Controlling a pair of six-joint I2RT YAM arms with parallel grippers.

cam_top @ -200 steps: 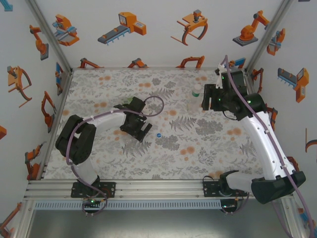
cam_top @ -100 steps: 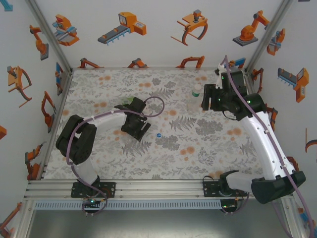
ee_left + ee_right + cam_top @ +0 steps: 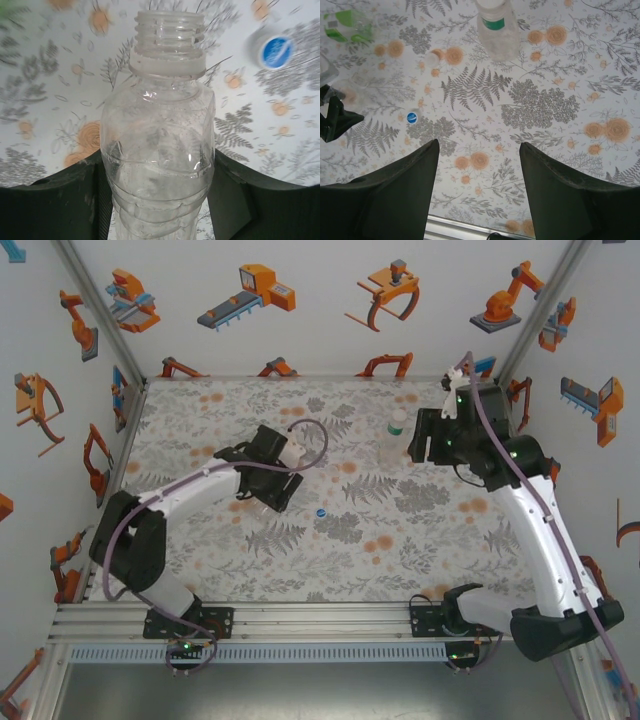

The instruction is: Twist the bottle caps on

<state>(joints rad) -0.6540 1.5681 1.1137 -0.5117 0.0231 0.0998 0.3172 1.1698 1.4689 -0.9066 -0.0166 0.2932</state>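
My left gripper (image 3: 157, 167) is shut on a clear bottle (image 3: 159, 125) with nothing on its threaded neck, which points away from the camera. From above, the left gripper (image 3: 271, 488) hangs over the table's left middle. The blue cap (image 3: 320, 511) lies on the cloth just right of it; the left wrist view shows the blue cap (image 3: 276, 50) to the right of the neck. A second bottle (image 3: 395, 436) with a whitish top stands upright at the back right. My right gripper (image 3: 420, 448) is open beside it. The right gripper (image 3: 479, 145) holds nothing.
The floral cloth (image 3: 420, 540) covers the table. A blurred green-and-clear object (image 3: 347, 25) lies at the far left of the right wrist view. A small whitish round thing (image 3: 432, 59) sits near an orange flower. Walls close in on three sides.
The left arm has stretched out and its wrist has turned, shifting the gripper and bottle slightly toward the back. The right arm has risen a little. The blue cap has not moved.
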